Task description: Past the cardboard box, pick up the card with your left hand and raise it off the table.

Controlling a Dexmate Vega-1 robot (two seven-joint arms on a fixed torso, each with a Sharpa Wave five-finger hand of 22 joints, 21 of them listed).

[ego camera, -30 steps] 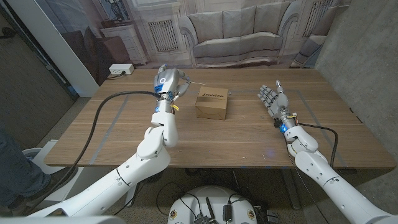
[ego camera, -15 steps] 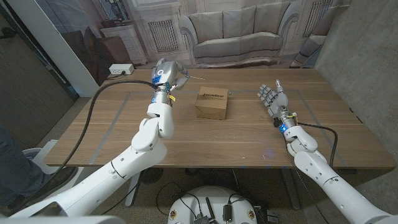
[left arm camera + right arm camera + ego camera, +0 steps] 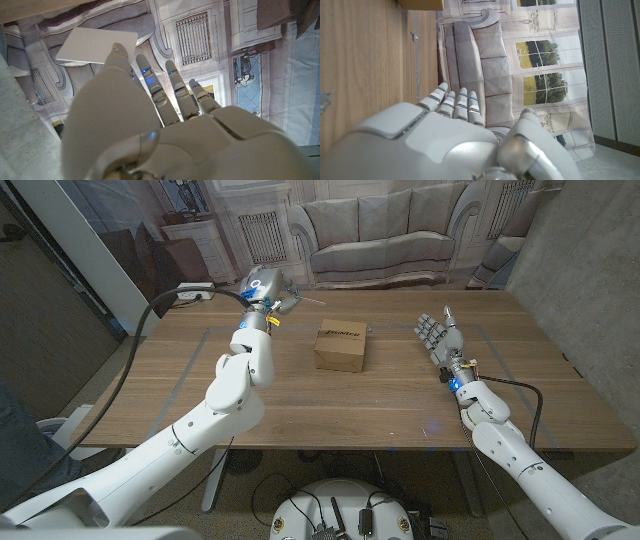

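The table (image 3: 330, 405) is seen with the box (image 3: 340, 346) at its middle. At ten o'clock from the box, past its far-left corner, the left hand (image 3: 268, 288) is held above the table's far edge, the card (image 3: 97, 45) pinched at its fingertips, its long axis pointing toward three o'clock. Open room is judged to lie overhead. At three o'clock from the box, the right hand (image 3: 437, 336) is kept spread, holding nothing.

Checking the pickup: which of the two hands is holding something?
The left hand, past the cardboard box: it holds the white card raised off the table. The right hand holds nothing, fingers apart.
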